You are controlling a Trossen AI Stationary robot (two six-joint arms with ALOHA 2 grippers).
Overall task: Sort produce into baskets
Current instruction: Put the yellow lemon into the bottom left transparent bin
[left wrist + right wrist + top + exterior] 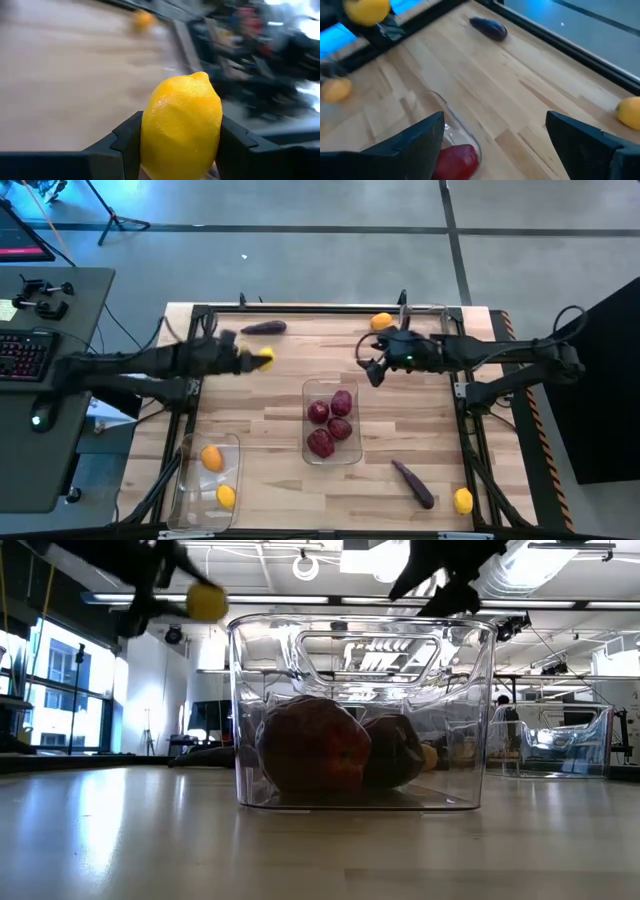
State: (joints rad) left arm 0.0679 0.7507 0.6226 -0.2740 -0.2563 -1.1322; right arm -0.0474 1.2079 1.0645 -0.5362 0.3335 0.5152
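Observation:
My left gripper (pixel 258 360) is shut on a yellow lemon (pixel 181 127), held above the table's far left part; it also shows in the low view (pixel 206 602). My right gripper (pixel 368 368) hangs open and empty above the far right part, just beyond the middle bin (pixel 332 422), which holds several dark red fruits. The left bin (pixel 205 480) holds two orange-yellow fruits. On the table lie a purple eggplant (pixel 264 327) at the far edge, an orange fruit (pixel 381 322), another eggplant (pixel 413 483) and a yellow fruit (pixel 463 500) near right. My left gripper pinches the lemon between its two fingers (pixel 125 145), one on each of its sides (pixel 150 135). The lemon's pointed tip (pixel 200 76) faces away from the wrist. The lemon is lifted clear of the table.
A third clear bin (pixel 565 740) shows in the low view, far off to the right. A black frame (pixel 300 310) runs along the table's far edge and sides. A desk with a keyboard (pixel 25 355) stands off the table's left.

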